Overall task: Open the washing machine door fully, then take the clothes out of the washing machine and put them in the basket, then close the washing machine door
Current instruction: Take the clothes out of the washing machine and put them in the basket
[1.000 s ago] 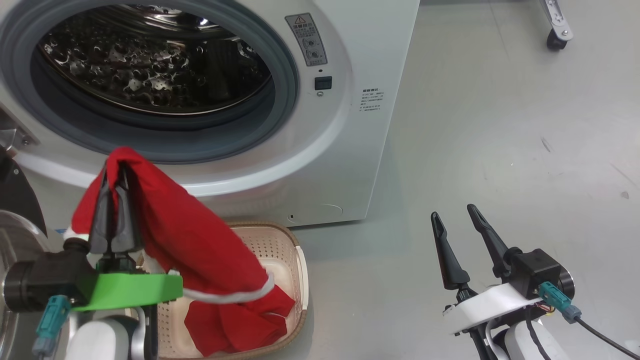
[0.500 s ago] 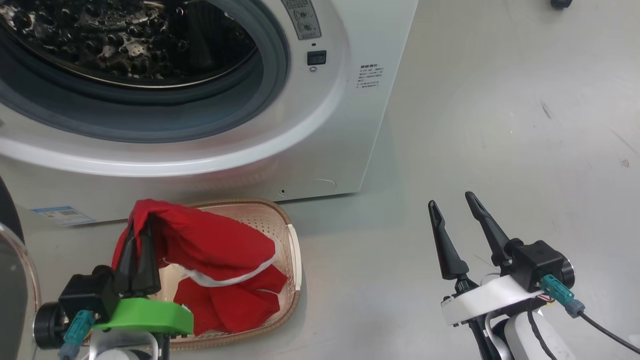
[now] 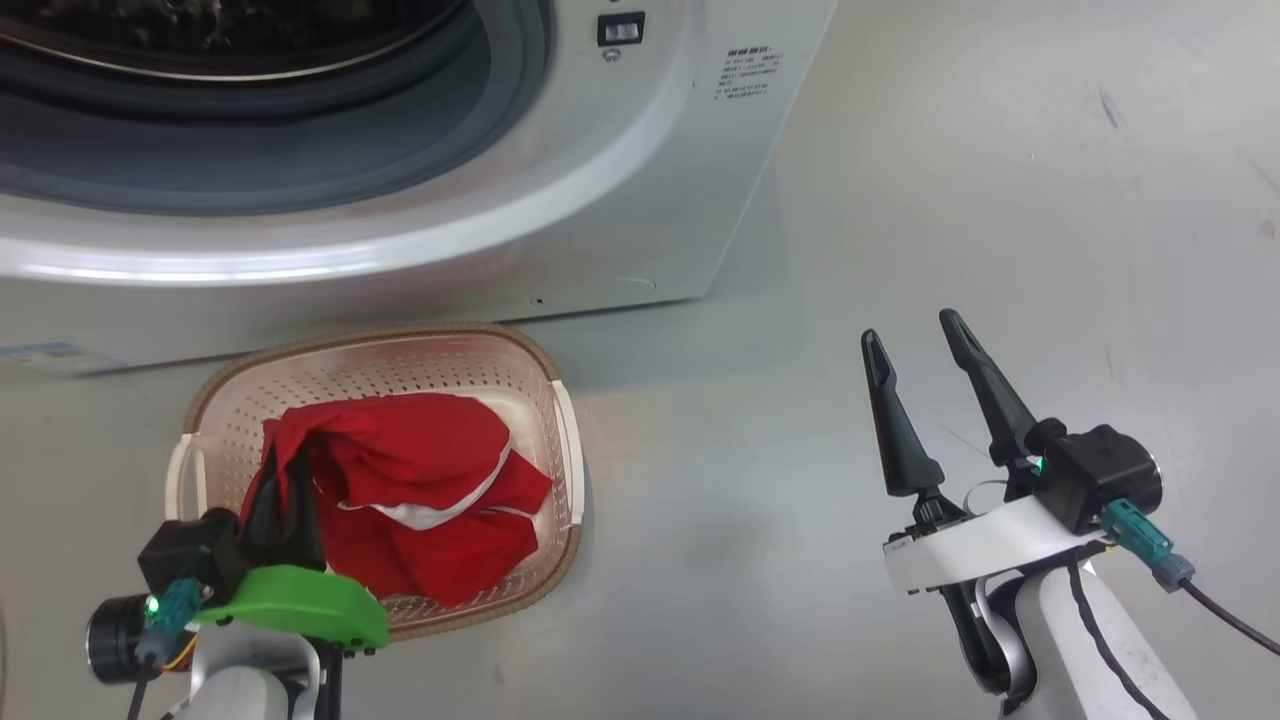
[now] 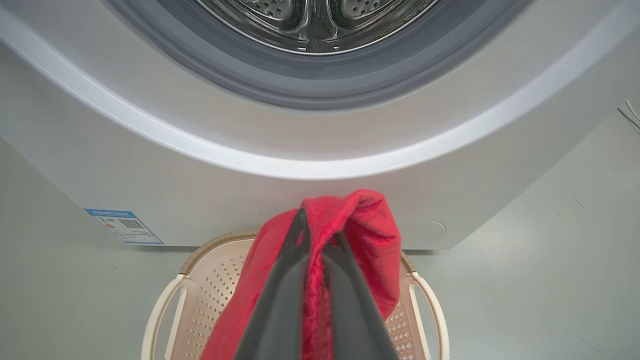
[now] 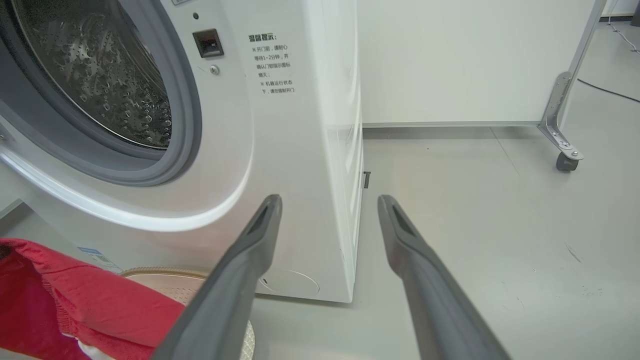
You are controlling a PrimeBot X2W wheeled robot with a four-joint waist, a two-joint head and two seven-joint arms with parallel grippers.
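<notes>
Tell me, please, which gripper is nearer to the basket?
Left. The left gripper is over the basket, shut on the clothes lying in it; the right gripper stands open above the floor, well off to the basket's right.

The clothes lie in the basket, which stands on the floor just before the washing machine.

Looking down on a grey, glossy floor, bearing the washer at the back and the basket sitting flat just before its front. Showing dark scuffs out to the right. Carrying a castor under the metal leg of a white panel.
</notes>
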